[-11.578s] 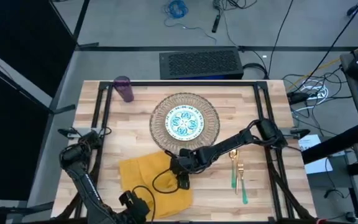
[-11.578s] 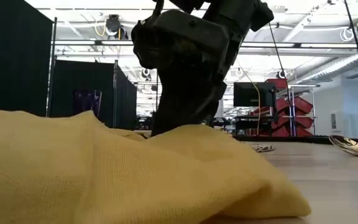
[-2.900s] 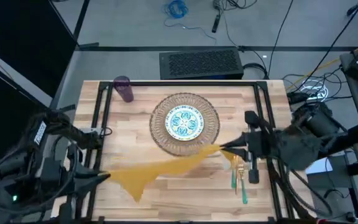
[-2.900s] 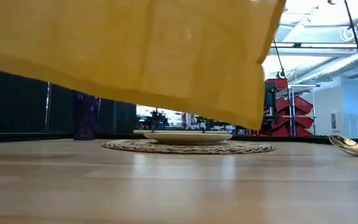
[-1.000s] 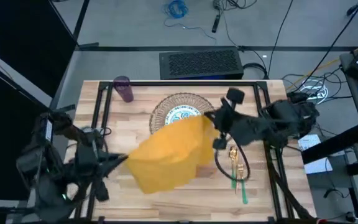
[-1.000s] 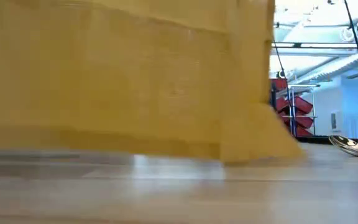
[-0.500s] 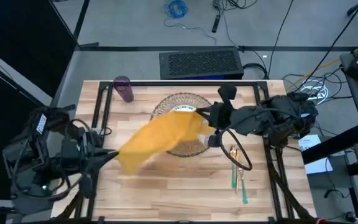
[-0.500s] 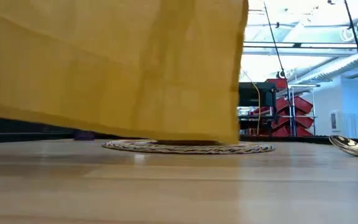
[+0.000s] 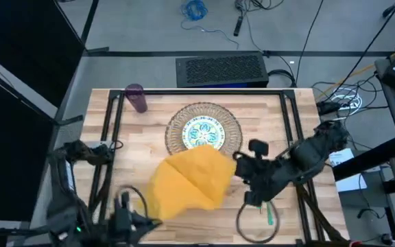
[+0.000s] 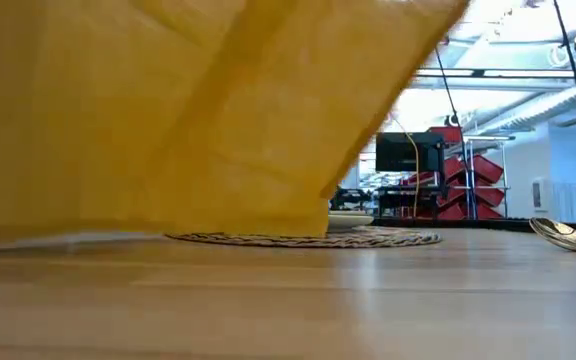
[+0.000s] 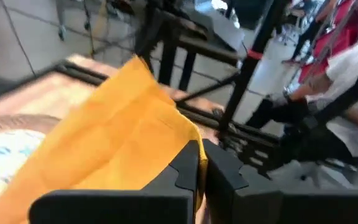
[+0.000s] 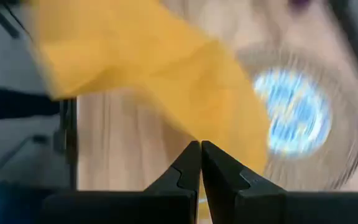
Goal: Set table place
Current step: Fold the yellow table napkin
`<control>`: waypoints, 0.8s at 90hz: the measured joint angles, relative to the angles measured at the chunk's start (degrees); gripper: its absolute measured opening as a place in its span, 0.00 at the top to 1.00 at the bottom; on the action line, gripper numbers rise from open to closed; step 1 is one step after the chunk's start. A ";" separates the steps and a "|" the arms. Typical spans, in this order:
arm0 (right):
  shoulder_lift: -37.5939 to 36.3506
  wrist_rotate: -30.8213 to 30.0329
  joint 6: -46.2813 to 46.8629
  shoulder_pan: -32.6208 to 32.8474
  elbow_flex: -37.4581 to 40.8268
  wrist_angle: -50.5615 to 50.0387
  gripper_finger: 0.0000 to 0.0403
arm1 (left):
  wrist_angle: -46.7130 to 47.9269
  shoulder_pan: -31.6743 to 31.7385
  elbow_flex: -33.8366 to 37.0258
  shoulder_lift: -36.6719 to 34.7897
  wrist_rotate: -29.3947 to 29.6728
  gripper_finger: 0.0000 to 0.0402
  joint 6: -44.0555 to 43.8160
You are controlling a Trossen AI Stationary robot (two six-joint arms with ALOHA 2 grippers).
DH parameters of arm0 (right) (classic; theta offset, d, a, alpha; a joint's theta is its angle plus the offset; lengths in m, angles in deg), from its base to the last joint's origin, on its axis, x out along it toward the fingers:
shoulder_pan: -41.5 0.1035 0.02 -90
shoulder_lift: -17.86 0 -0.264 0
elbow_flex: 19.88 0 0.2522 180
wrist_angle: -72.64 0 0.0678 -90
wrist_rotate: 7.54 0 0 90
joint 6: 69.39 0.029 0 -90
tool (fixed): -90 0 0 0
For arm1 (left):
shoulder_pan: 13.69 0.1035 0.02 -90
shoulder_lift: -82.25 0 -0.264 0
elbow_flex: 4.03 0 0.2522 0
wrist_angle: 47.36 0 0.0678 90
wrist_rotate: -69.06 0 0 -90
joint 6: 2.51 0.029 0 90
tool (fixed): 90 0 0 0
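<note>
The mustard-yellow napkin (image 9: pixel 187 182) hangs spread between my two grippers, just on the near side of the round woven mat (image 9: pixel 177 116). The teal-patterned plate (image 9: pixel 204 134) sits on that mat. My left gripper (image 9: pixel 142 219) is shut on the napkin's near-left end at the table's near edge. My right gripper (image 9: pixel 237 167) is shut on its far-right end. The purple cup (image 9: pixel 137 98) stands at the far left. A spoon (image 10: pixel 568 235) lies on the table at the right; my right arm covers most of the cutlery, leaving a teal handle (image 9: pixel 269 216) showing. My left gripper pinches an edge of the napkin (image 11: pixel 185 146) between its two shut fingers, and the cloth runs away from it toward the plate. My right gripper pinches the napkin's opposite end (image 12: pixel 197 134) between its shut fingers. The cloth sags in folds between the grippers, and I cannot tell whether its lower edge (image 10: pixel 168 232) touches the table.
A black metal frame (image 9: pixel 108 137) borders the wooden table (image 9: pixel 307 116). A dark box (image 9: pixel 219 70) sits past the far edge, with cables on the floor. A person sits in the room beyond the table (image 11: pixel 347 81). Bare wood shows near the front right (image 10: pixel 418 300).
Both grippers have moved toward the table's near edge, the left one farthest, down to the near-left. The napkin, which half a second ago hung over the plate and mat, has come back with them and now hangs on the near side of the mat, leaving the plate uncovered.
</note>
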 joint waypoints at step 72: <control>1.07 11.51 19.92 6.36 37.64 20.12 0.71 | -15.23 11.86 0.07 17.06 -33.55 1.00 6.17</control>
